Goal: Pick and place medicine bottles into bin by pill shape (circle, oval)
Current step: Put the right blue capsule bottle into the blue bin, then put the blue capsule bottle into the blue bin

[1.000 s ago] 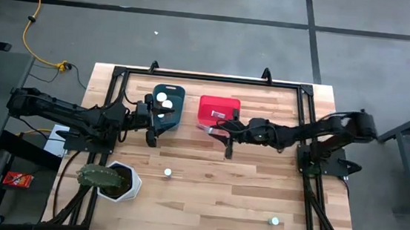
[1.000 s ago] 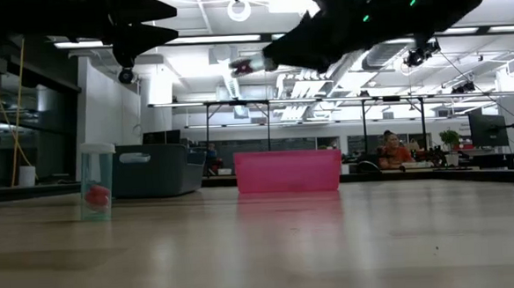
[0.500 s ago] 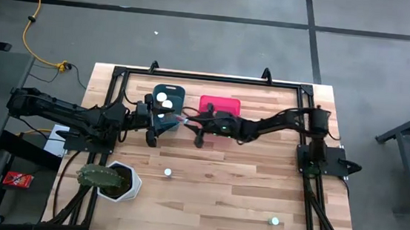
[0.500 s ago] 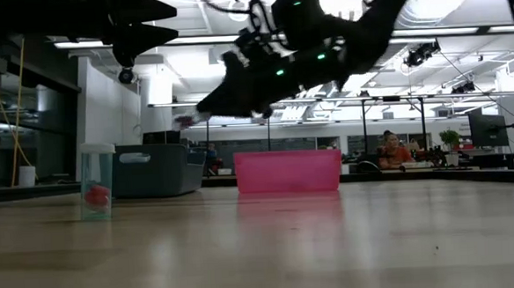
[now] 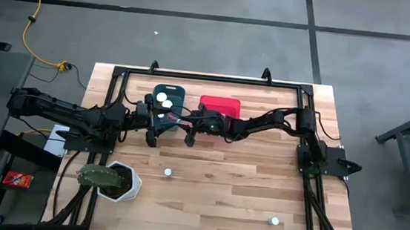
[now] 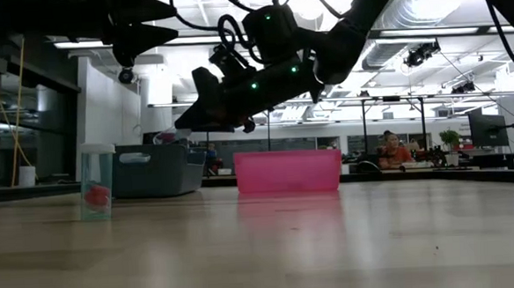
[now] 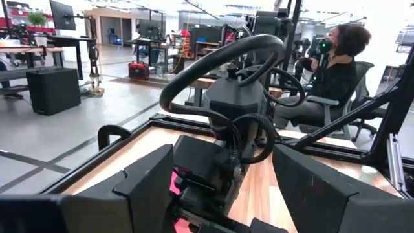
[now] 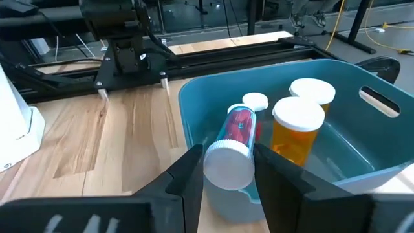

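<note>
My right gripper (image 8: 229, 178) reaches from the table's right and is shut on a clear medicine bottle (image 8: 234, 133) with red pills and a white cap. It holds it above the right-hand rim of the dark teal bin (image 8: 336, 149), which also shows in the high view (image 5: 167, 100). Inside the bin stand an amber bottle (image 8: 296, 133) and two more white-capped bottles (image 8: 312, 90). The red bin (image 5: 219, 106) stands just right of the teal one. My left gripper (image 5: 152, 129) is open and empty beside the teal bin's near side. My right gripper pinches the clear bottle at its capped end (image 8: 226, 167) between its two fingers (image 8: 191, 173). The bottle lies along the fingers, cap toward the wrist and base pointing out over the bin. The fingers slant down from the table's right. The bottle is lifted clear.
Two loose bottles stand on the table, one at the middle near side (image 5: 168, 173) and one near the right front (image 5: 274, 221); one with red pills shows in the low view (image 6: 97, 181). A white hexagonal plant pot (image 5: 113, 181) stands at the front left. A person sits beyond the table (image 7: 336, 65).
My right gripper has carried the clear bottle toward the table's left, from beside the red bin to the teal bin's rim, and has come lower. It has stayed shut on the bottle.
</note>
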`<state>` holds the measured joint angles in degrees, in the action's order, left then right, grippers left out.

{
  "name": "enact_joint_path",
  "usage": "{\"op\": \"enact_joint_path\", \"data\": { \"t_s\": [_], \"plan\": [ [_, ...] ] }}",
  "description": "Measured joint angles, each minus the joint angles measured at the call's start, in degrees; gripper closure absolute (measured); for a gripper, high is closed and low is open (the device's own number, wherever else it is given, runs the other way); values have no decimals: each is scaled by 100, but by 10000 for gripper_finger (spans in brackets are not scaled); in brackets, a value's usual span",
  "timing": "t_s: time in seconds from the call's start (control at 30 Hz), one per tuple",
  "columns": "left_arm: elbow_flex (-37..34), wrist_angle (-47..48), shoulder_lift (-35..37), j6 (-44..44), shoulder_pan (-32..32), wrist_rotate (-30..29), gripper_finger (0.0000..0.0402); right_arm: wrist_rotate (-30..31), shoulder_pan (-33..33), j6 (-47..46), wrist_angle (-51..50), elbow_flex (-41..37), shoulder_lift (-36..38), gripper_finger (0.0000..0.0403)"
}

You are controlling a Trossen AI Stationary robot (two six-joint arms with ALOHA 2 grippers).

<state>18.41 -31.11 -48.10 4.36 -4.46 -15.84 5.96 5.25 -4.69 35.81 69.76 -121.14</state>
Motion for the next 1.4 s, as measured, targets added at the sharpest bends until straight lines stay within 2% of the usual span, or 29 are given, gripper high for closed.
{"op": "enact_joint_path", "data": {
  "t_s": [0.27, 0.57, 0.93, 1.03, 1.13, 1.23, 1.33, 1.4],
  "plan": [
    [0, -2, -2, 2, 0, 0, 149, -326, -14, -327, -9, -7, 0, 289],
    [0, -2, -2, 2, 0, 0, 149, -343, -14, -437, -44, -9, 0, 284],
    [0, -2, -1, 0, 0, 0, 149, -317, -14, -377, -8, -13, 2, 189],
    [0, 2, 0, -2, 0, 0, 149, -302, -14, -10, -494, -20, 176, 184],
    [0, 60, -2, -2, 2, 0, 149, -157, -38, 344, -1392, -60, 547, 183],
    [0, 141, 0, -3, 2, 0, 149, 357, -138, 537, -1552, -599, 1007, 182],
    [0, 148, -1, -4, 2, 0, 149, 1014, -303, 627, -842, -1614, 1650, 182],
    [-2, 142, -2, -4, 2, 0, 149, 1211, -390, 690, -212, -2364, 2293, 182]
  ]
}}
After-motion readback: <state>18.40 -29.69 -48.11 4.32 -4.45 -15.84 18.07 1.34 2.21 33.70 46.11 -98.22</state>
